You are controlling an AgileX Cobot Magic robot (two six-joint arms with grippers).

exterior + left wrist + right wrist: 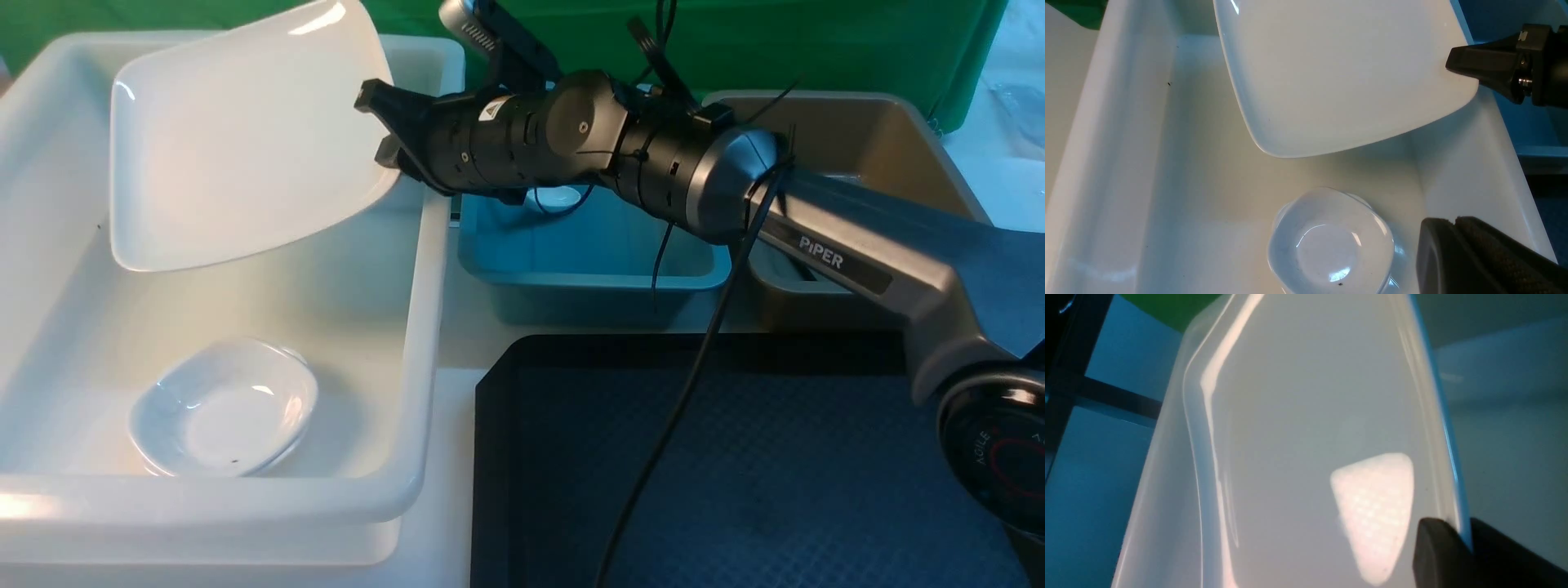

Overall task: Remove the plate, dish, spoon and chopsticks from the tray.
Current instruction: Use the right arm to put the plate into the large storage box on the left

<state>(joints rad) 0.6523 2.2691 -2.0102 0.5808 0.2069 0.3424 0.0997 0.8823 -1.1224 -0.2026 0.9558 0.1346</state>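
Observation:
My right gripper [380,122] is shut on the rim of the white plate [245,147]. It holds the plate tilted in the air above the white tub [416,286]. In the right wrist view the two fingers [1437,547] pinch the plate's [1310,437] edge. The small dish [224,408] lies on the tub floor, below the plate and apart from it. My left gripper [1455,222] is shut on nothing, high above the dish [1331,245]. The black tray [735,457] in front shows a bare surface. A bit of white [559,196] peeks from under the arm; I cannot tell whether it is the spoon. The chopsticks are out of view.
A blue tub [588,278] stands behind the tray, with the right arm stretched across above it. A brown tub [882,139] sits to its right. The white tub's right wall runs close to the blue tub. A green cloth hangs at the back.

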